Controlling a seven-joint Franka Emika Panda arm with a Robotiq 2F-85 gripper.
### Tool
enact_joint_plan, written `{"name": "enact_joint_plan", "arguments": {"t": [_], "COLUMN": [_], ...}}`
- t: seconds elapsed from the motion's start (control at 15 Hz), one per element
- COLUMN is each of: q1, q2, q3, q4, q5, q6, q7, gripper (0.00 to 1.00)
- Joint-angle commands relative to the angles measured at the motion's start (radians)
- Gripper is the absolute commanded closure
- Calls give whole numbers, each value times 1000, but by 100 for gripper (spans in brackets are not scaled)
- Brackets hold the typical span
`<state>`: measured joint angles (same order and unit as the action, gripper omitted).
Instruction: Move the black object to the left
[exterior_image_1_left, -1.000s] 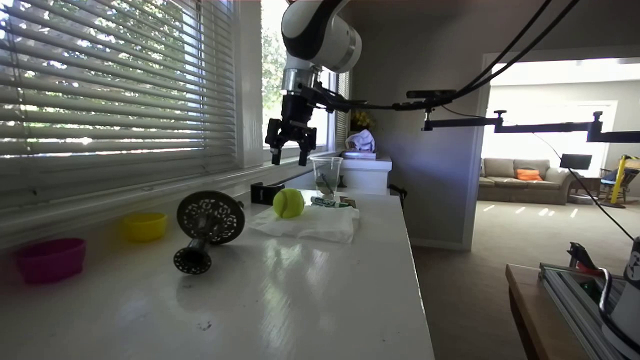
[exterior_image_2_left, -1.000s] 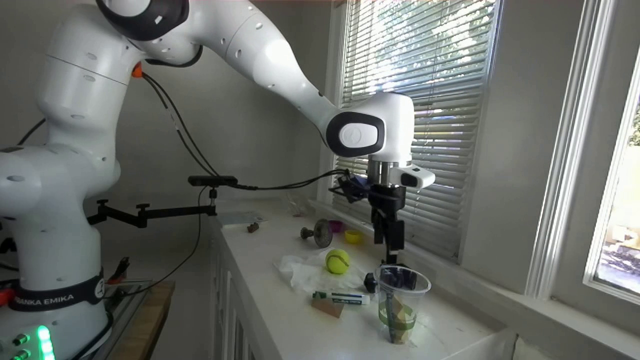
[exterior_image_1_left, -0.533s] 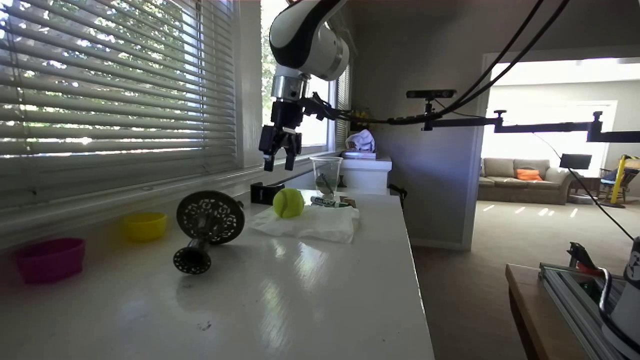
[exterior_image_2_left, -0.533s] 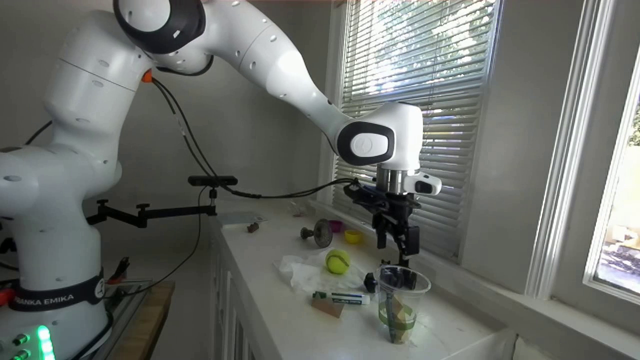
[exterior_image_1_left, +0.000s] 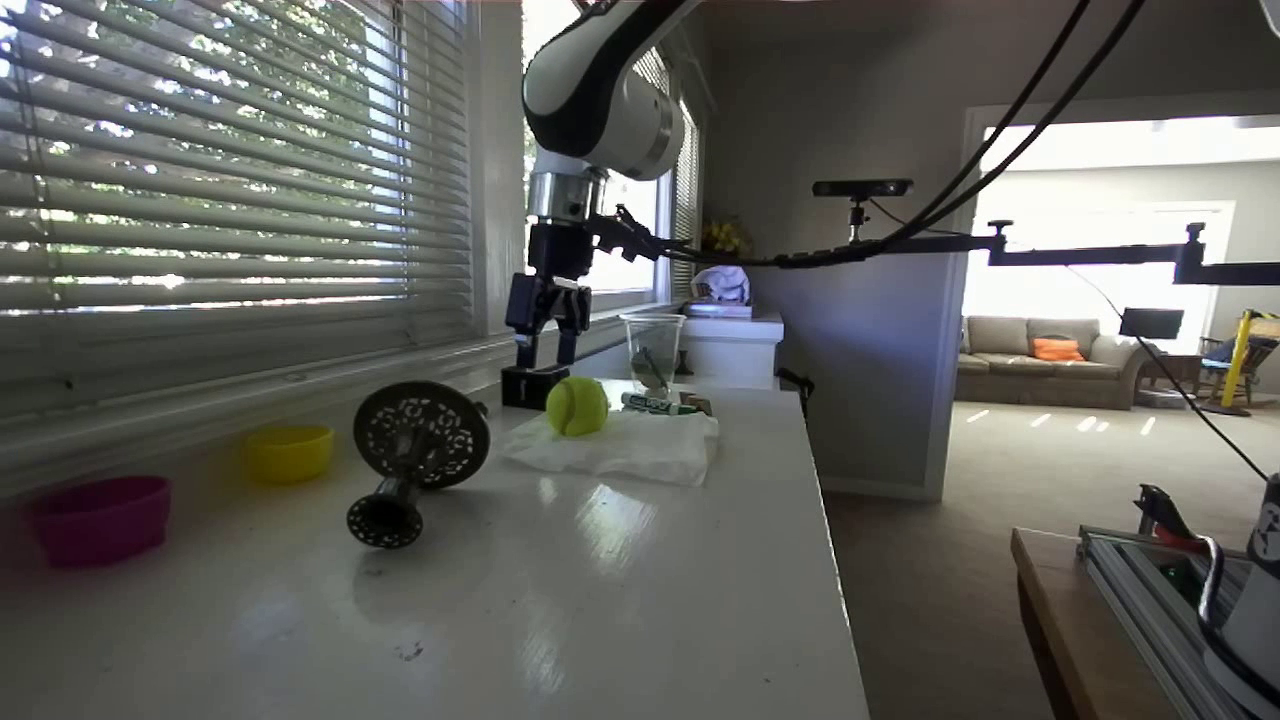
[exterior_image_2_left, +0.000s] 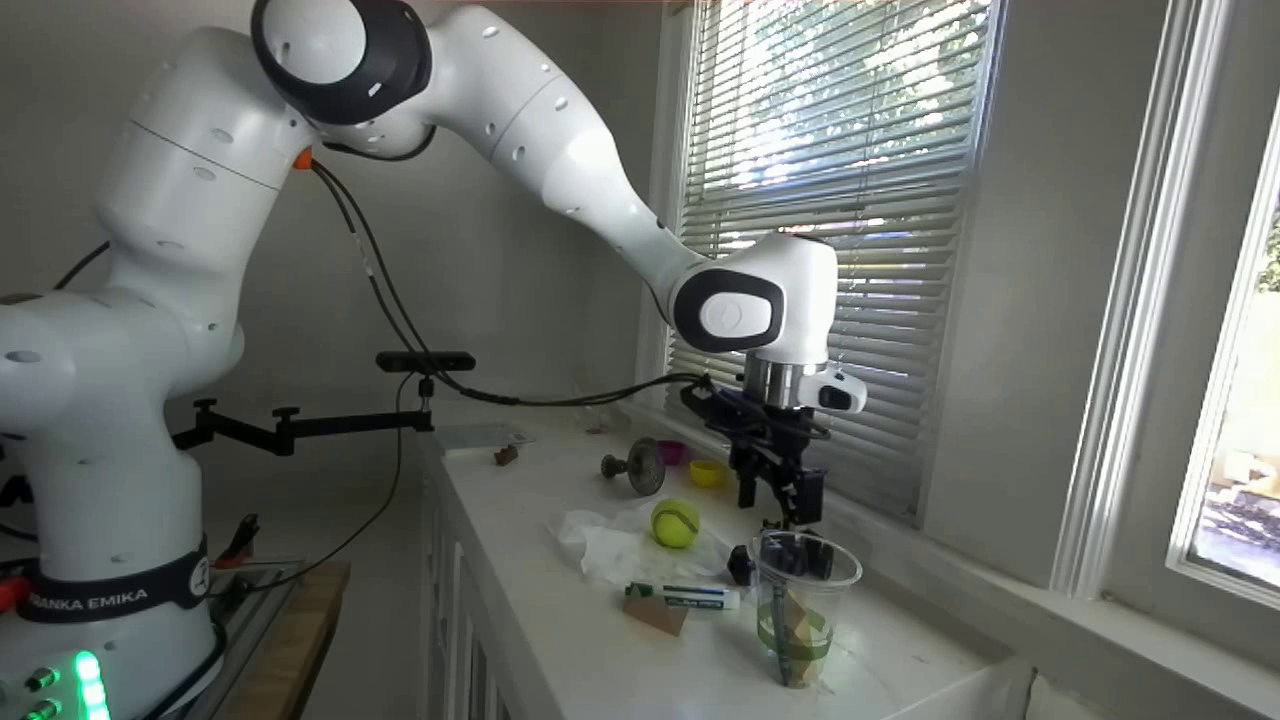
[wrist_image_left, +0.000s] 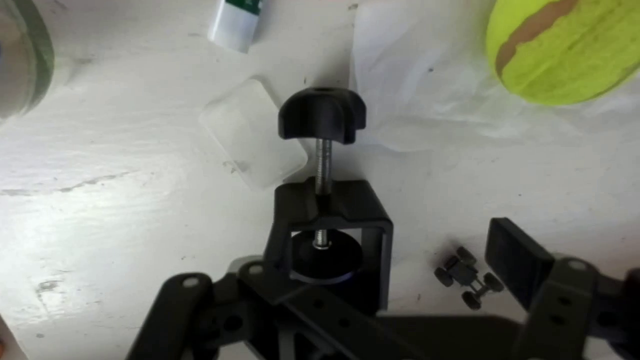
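the gripper, its jaws parted, hangs over the black clamp, which lies near the tennis ball.

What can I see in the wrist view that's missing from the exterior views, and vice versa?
Recognisable only in the wrist view: the small wheeled toy and the flat clear rectangle.
Only in the exterior views: the yellow bowl, purple bowl, mesh-faced disc and window blinds.
Shared: the black object, tennis ball, marker, white sheet and fingers.
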<state>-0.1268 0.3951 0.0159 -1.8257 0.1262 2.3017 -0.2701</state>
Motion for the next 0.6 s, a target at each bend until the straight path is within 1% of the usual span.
{"name": "enact_joint_plan", "arguments": {"t": [0.0,0.07,0.13,0.2,0.27,0.4,0.47,0.53], "q1": [-13,-13,-13,-12,-12,-13,-12,-11], "q2": [18,17,19,22,24,26,27,27], "q3": [21,23,25,26,25,24,24,23], "q4": [31,29,29,29,31,37,40,41], "q5": [40,38,37,35,34,34,33,30], "q6": [-26,-27,-27,-27,-28,-29,-30,-28], "q7": [-36,-39,-38,-37,-36,-33,-32,-29], "gripper": [1,3,9,24,28,42,51,57]}}
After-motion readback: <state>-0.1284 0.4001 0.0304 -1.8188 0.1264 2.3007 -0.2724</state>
